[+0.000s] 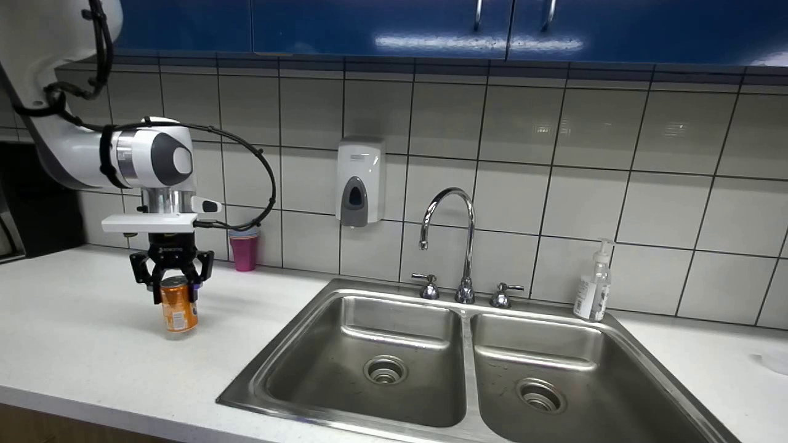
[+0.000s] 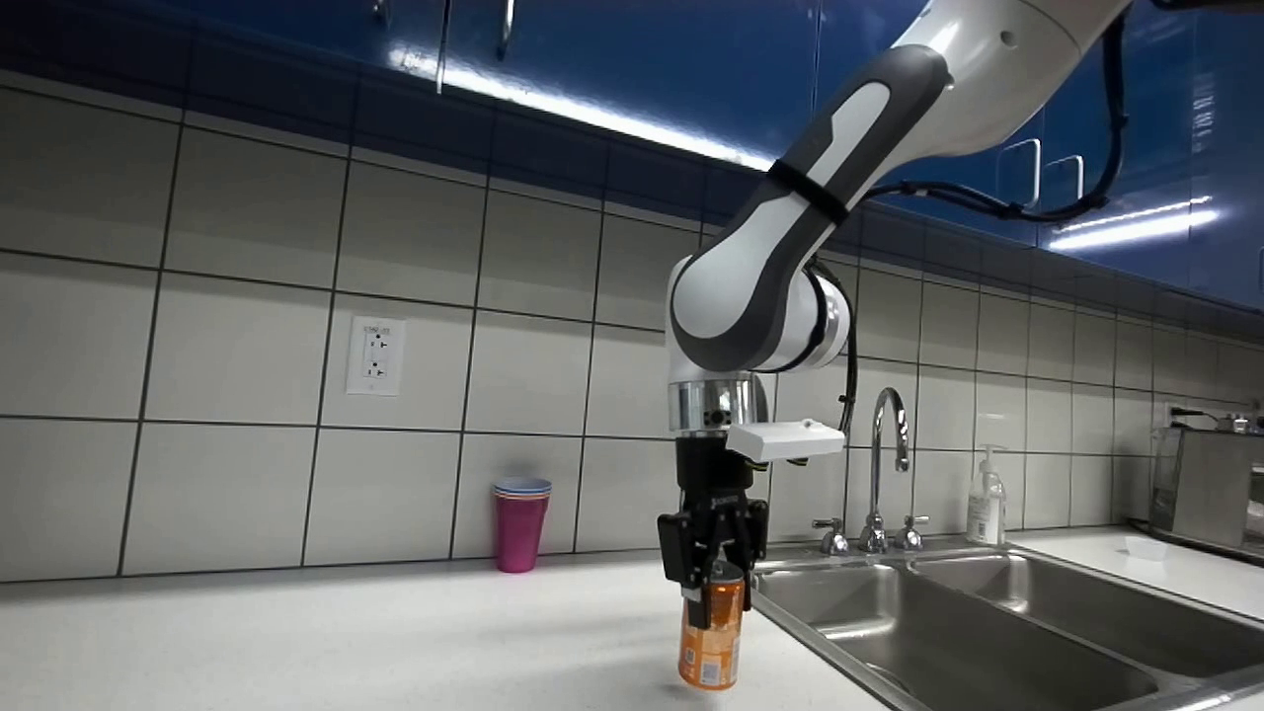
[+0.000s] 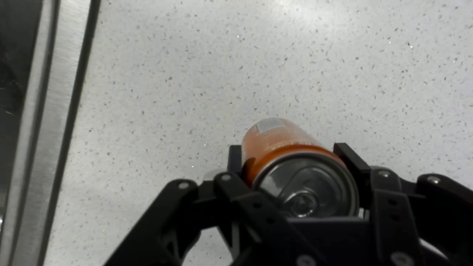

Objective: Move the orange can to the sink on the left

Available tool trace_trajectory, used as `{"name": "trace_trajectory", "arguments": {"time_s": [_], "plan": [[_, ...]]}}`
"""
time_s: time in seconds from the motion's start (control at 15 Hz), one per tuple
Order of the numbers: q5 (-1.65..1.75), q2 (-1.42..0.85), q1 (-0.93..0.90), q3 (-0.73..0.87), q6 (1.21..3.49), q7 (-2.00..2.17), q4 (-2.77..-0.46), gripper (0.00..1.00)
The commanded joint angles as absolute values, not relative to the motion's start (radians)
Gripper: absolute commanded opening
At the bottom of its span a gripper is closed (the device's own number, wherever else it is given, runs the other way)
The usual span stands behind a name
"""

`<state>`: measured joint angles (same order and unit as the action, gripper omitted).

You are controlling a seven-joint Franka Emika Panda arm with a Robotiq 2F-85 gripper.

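Black gripper [image 3: 290, 158], fingers [image 3: 235, 159] clamped on the orange can [image 1: 179, 315], near the left sink [image 1: 320, 372].
Whether its base clears the counter [image 1: 92, 326] is hard to tell; lift straight past the rim [image 3: 61, 92], then carry across level.

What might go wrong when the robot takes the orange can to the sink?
The can might slip, since the gripper holds only its upper part. If carried too low, it could bump the sink rim, which lies on its way in. And the left basin sits right beside the right one, so it might land in the wrong one.
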<state>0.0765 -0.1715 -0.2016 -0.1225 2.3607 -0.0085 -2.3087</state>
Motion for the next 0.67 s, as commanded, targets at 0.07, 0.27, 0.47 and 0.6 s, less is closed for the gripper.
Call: {"name": "trace_trajectory", "arguments": {"time_s": [0.07, 0.27, 0.47, 0.6], "plan": [[0.042, -0.052, -0.155, -0.117, 2.339, -0.032, -2.371, 0.38], [0.017, -0.017, -0.126, -0.099, 2.339, -0.040, -2.391, 0.38], [-0.003, 0.006, -0.096, -0.074, 2.337, -0.048, -2.405, 0.38], [-0.006, 0.014, -0.078, -0.056, 2.333, -0.055, -2.410, 0.38]]}}
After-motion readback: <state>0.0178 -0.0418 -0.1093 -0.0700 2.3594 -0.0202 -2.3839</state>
